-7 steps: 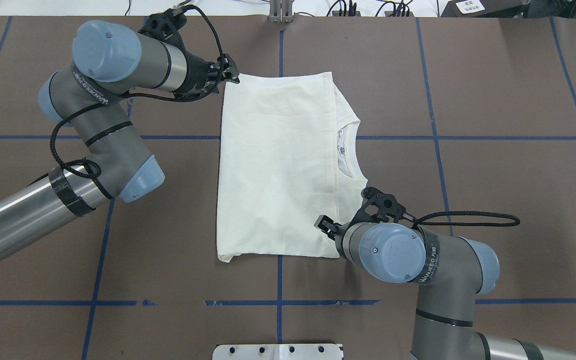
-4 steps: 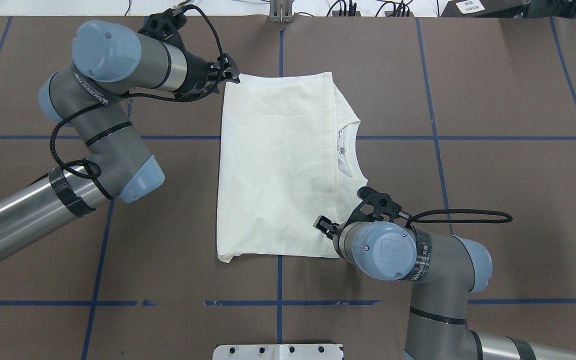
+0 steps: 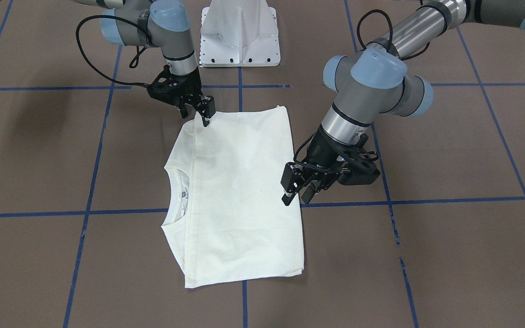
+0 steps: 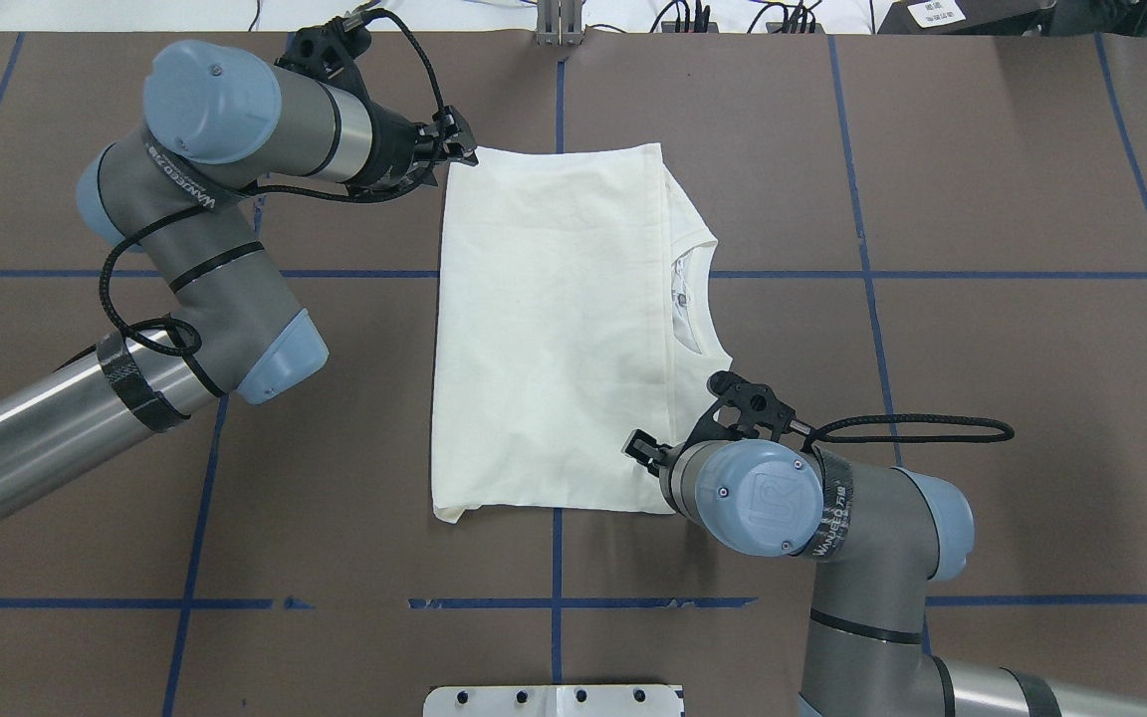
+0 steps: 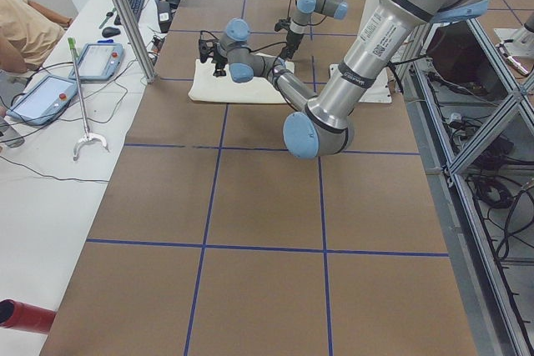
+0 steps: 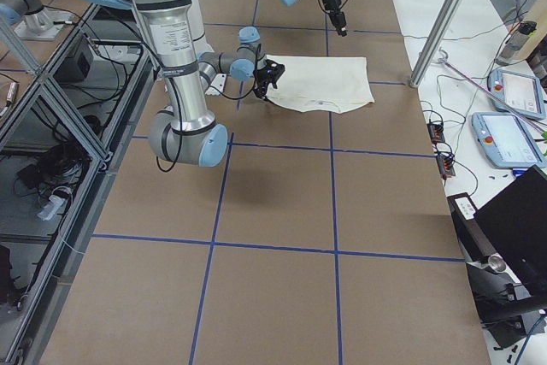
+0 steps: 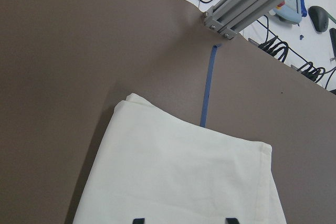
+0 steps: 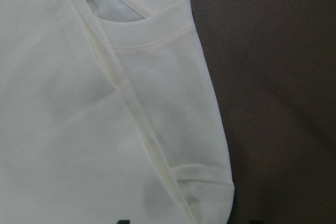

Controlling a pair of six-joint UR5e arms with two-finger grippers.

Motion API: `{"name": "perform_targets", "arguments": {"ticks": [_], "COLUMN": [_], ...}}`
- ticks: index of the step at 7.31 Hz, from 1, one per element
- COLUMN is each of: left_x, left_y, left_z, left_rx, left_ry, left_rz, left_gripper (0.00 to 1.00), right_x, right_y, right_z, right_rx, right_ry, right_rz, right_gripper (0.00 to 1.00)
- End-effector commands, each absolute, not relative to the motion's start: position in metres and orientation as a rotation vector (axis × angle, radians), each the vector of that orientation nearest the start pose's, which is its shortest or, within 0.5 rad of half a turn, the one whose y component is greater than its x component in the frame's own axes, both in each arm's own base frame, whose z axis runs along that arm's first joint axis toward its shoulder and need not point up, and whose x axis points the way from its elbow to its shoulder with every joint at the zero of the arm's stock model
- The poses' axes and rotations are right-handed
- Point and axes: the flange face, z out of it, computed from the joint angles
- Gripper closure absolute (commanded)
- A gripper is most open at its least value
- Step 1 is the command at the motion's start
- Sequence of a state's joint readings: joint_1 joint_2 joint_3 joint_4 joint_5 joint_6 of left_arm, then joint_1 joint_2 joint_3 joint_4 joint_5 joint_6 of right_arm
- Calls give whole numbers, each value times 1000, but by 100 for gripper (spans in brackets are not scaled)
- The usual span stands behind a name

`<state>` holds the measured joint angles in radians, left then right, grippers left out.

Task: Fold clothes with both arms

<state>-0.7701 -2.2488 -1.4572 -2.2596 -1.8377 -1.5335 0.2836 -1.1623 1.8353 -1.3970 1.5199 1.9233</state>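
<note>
The folded T-shirt [image 4: 554, 329] is laid on the surface [image 4: 982, 349]; the left tool [image 3: 296, 196] and right tool [image 3: 205, 116] are held wide above opposite edges.

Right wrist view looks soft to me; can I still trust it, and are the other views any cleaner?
Right wrist view: slightly soft, yet the seam and collar of the T-shirt read clearly; faint grey shadow near the bottom edge. Left wrist view: sharp, no glare. Overhead view: T-shirt bright, creases faint. Front-facing view: soft shadow on the table.
</note>
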Motion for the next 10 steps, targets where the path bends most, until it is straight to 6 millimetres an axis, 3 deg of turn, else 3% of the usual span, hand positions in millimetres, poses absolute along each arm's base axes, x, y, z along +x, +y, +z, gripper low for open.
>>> {"name": "perform_targets", "arguments": {"ticks": [1, 3, 4, 5, 6, 10], "left_x": [442, 441, 441, 441, 441, 441], "left_y": [-578, -577, -577, -577, -577, -577], "left_z": [225, 225, 225, 225, 225, 225], "left_rx": [272, 273, 273, 271, 271, 273], "left_ry": [1242, 1243, 1243, 1244, 1244, 1243], "left_rz": [-472, -472, -472, -471, -471, -472], "left_gripper": [40, 40, 40, 40, 40, 40], "right_x": [-556, -557, -558, -559, -557, -552], "right_y": [-309, -309, -309, -308, -307, -307], "right_z": [306, 307, 306, 308, 304, 296], "right_rx": [20, 18, 16, 14, 10, 10], "right_ry": [-845, -840, -826, -821, -830, -846], "right_rz": [620, 613, 613, 611, 609, 610], "right_gripper": [23, 27, 67, 95, 100, 100]}}
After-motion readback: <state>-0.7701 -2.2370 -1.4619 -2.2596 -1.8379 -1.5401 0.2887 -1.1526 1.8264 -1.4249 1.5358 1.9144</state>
